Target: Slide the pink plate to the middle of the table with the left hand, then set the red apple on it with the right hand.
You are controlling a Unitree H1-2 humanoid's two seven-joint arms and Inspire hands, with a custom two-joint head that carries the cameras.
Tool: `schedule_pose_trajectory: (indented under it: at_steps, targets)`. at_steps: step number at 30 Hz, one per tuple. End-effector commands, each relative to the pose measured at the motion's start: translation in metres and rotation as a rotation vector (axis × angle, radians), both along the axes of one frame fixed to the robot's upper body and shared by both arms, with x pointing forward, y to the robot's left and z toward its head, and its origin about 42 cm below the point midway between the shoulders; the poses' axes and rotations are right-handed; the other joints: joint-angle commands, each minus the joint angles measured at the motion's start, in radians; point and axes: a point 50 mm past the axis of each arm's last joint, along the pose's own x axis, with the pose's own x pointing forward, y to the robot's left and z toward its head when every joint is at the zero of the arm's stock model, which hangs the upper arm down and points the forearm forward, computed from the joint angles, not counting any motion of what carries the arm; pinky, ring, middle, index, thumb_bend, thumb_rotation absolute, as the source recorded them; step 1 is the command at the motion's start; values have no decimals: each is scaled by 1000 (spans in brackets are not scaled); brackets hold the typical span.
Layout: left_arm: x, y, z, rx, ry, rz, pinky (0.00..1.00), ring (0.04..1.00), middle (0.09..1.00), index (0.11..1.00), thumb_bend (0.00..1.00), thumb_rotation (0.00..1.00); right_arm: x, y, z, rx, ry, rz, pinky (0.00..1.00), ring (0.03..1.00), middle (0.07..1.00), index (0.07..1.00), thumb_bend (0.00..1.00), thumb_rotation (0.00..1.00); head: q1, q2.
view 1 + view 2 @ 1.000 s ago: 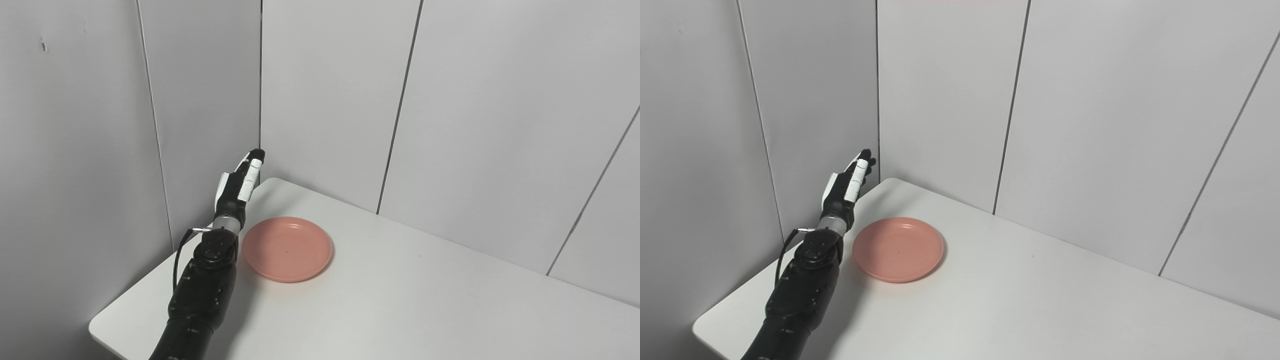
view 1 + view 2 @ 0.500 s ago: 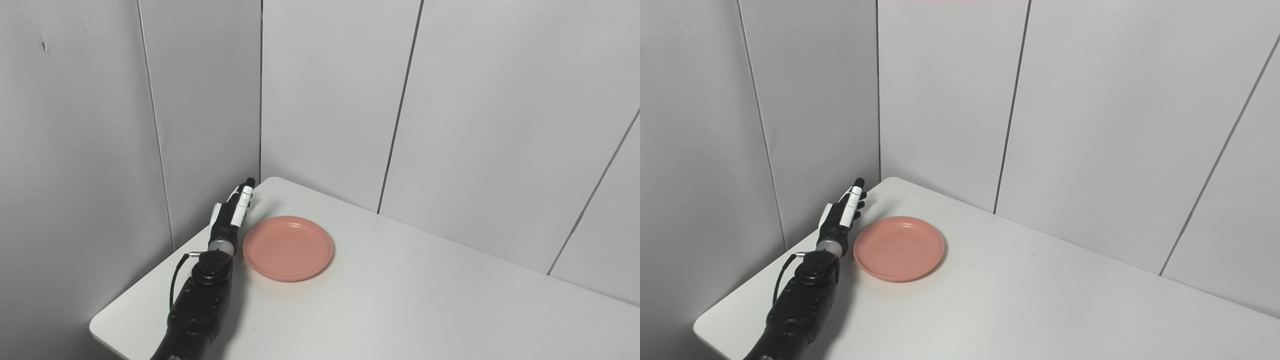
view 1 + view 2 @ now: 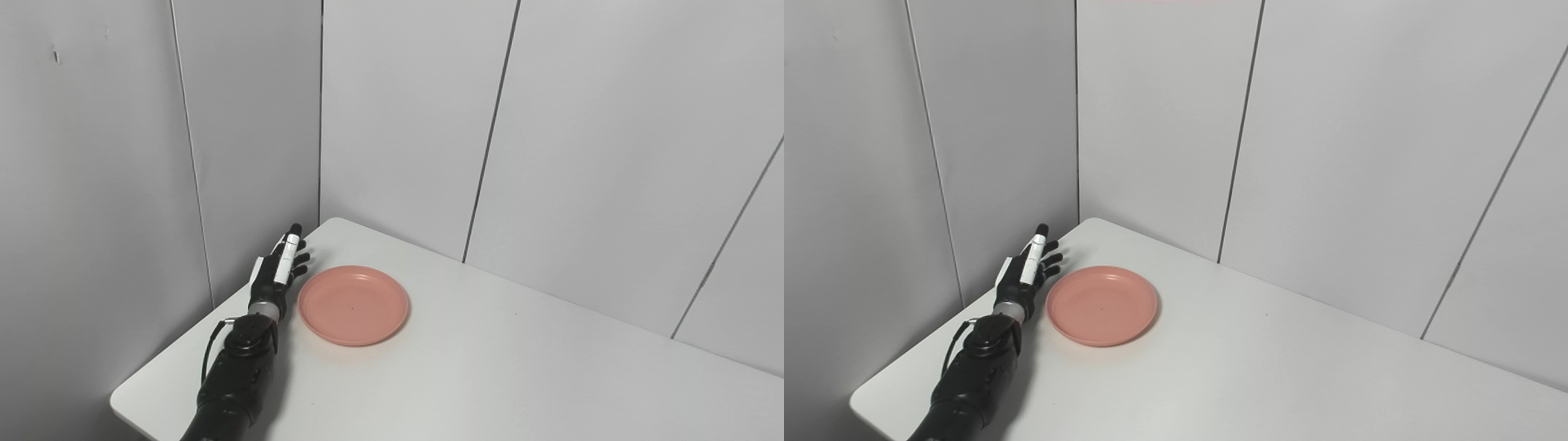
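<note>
left hand (image 3: pixel 277 272), fingers spread and holding nothing, sits just left of the pink plate (image 3: pixel 353 304) on the white table (image 3: pixel 490 380), lower left of frame.

Left arm (image 3: pixel 236 380) cut off at bottom edge; table (image 3: pixel 551 392) cropped right.

I can read no text, label, brand, number or sign anywhere in either head view. The pink plate (image 3: pixel 353 304) is plain, with only a tiny dark speck at its centre, and the white patches on my left hand (image 3: pixel 277 275) carry nothing legible. The white table (image 3: pixel 490 367) and the grey wall panels (image 3: pixel 404 122) are unmarked too.
</note>
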Motion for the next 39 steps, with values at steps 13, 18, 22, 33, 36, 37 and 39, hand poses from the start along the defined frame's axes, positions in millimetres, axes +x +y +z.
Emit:
schedule_pose_trajectory:
  at_steps: [13, 18, 22, 33, 36, 37, 39]
  targets:
    - [1, -38, 9, -62, -24, -101, 822, 824, 854, 882, 891, 874, -13, 4, -18, 12, 74, -5, 639, 794, 829, 839, 959, 1000, -12, 12]
    - [-1, -52, 9, -37, -11, -123, 817, 827, 855, 872, 898, 891, -12, 5, -17, 7, 74, -6, 644, 796, 832, 839, 974, 1000, -13, 15]
    - [-4, -65, 9, -27, -17, -166, 803, 822, 864, 889, 911, 924, -12, 4, -19, 8, 77, -4, 669, 810, 842, 850, 997, 1000, -13, 15]
    - [-4, -99, 9, -53, -33, -241, 810, 822, 849, 869, 921, 881, -12, 8, -18, 9, 72, -2, 694, 821, 853, 862, 1000, 992, -25, 23]
    - [0, -107, 6, -57, -26, -262, 818, 826, 851, 876, 914, 889, -12, 10, -16, 13, 73, -3, 701, 825, 856, 867, 1000, 988, -30, 25]
    - [1, -109, 5, -57, -23, -267, 804, 817, 849, 876, 929, 893, -12, 10, -16, 14, 73, -4, 691, 819, 852, 863, 1000, 988, -31, 25]
    - [4, -115, 2, -67, -20, -286, 806, 820, 853, 879, 941, 891, -12, 11, -16, 13, 69, -3, 680, 814, 848, 859, 1000, 986, -34, 26]
